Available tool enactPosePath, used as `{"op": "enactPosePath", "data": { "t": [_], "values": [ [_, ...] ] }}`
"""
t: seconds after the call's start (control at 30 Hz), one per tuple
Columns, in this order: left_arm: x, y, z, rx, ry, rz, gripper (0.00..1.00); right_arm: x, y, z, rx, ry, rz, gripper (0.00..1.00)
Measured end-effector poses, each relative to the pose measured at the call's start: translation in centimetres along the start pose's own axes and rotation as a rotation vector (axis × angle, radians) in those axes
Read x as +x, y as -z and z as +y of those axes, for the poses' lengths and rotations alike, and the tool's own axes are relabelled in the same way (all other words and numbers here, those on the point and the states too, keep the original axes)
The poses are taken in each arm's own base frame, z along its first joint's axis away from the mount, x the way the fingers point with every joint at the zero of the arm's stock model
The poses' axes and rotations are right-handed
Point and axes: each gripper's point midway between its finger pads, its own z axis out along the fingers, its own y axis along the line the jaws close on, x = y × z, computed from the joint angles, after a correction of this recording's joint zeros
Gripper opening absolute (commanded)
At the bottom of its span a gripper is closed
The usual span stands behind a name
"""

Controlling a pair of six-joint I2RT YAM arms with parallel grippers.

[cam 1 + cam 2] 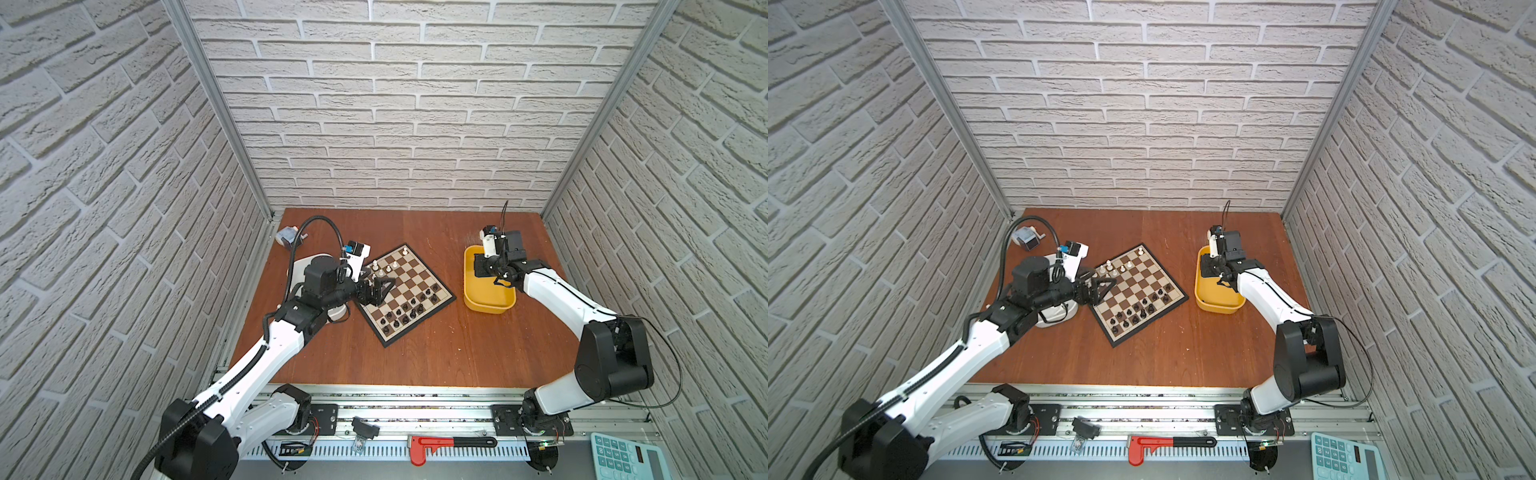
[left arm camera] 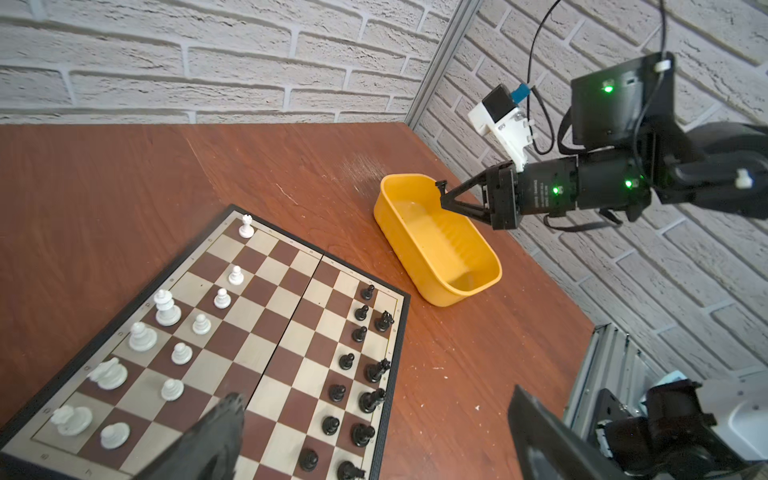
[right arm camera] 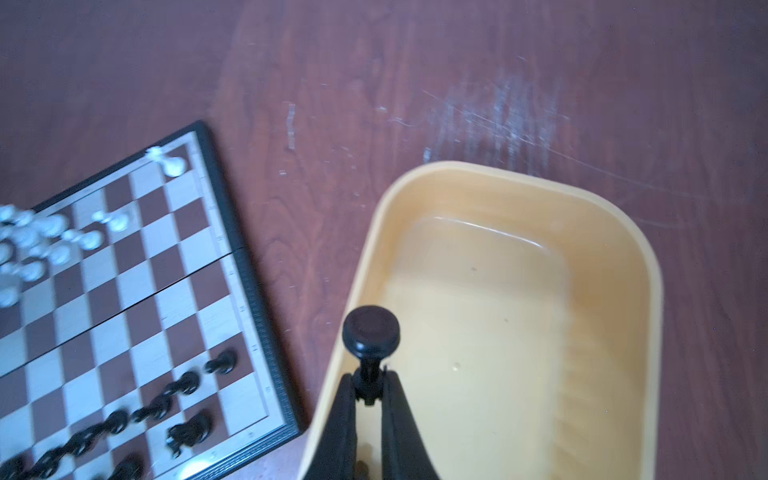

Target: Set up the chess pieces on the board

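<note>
Tabletop [image 1: 436,345] chess set-up, one black chessman [image 3: 370,334] in transit to the board [image 1: 410,275].
Reddish wood-grain tabletop carries the flat, hinged board, brown and cream squares within a ribbed black rim; white chessmen [image 2: 166,309] stand along one side, black chessmen [image 2: 362,434] along the opposite. Beside it sits a smooth, round-cornered yellow plastic tub [image 1: 489,306]. Left tool [image 1: 382,286] hovers over the white side with jaws spread wide, holding nothing. Right tool [image 3: 369,388], above the tub, is pinched narrow on the held piece's slim neck, round base pointing forward. The wrist likely needs tipping down so that base lands flat on a vacant square, clear of its neighbours.
</note>
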Motion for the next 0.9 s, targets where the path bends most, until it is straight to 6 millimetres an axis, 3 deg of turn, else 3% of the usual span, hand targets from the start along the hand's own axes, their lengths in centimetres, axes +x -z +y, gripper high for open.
{"op": "enactPosePath", "data": {
  "t": [0.2,0.4,0.63,0.9],
  "values": [
    [-1.4,-2.4,0.3,0.069,0.103,0.07,0.94,-0.5,2.9,9.8,-0.28,0.313,-0.097,0.06],
    [-1.6,-3.9,-0.7,0.162,0.184,0.138,0.87,0.5,5.1,16.1,-0.476,0.52,-0.137,0.06],
    [-0.4,-5.8,-2.0,0.224,0.203,0.257,0.78,2.1,5.3,19.4,-0.562,0.613,-0.098,0.06],
    [1.6,-7.5,-3.3,0.26,0.205,0.362,0.62,2.3,5.6,19.9,-0.578,0.63,-0.094,0.07]
  ]
}}
